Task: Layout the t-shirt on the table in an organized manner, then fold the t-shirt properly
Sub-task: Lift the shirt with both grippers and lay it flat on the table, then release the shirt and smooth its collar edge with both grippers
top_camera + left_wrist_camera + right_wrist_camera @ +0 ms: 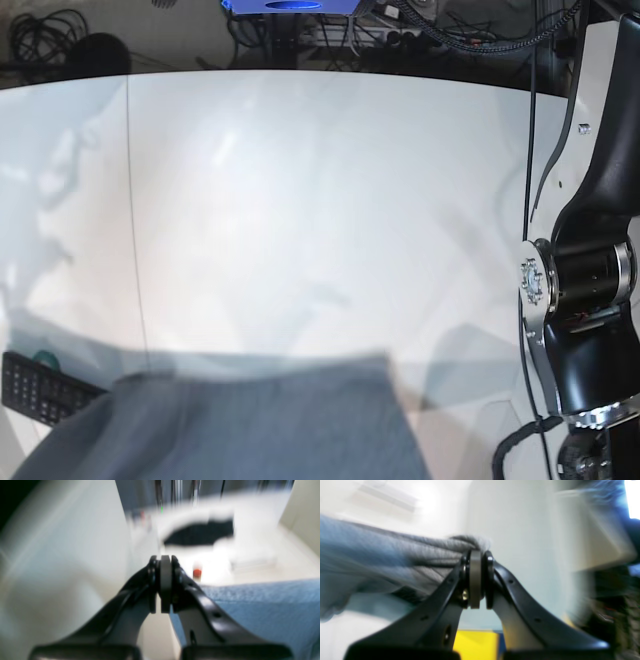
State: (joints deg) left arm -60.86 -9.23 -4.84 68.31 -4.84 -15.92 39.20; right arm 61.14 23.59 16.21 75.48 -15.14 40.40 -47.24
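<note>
The grey t-shirt hangs spread out close to the base camera, its top edge pulled nearly straight above the near part of the white table. In the right wrist view my right gripper is shut on a bunched edge of the t-shirt, which stretches away to the left. In the left wrist view my left gripper is shut too, and the t-shirt runs taut from its jaws to the right. Both wrist views are motion-blurred. Neither gripper shows in the base view.
A black keyboard lies at the table's near left, partly under the cloth. A thin dark seam crosses the tabletop. The left arm's body stands at the right edge. Cables and a blue object lie beyond the far edge.
</note>
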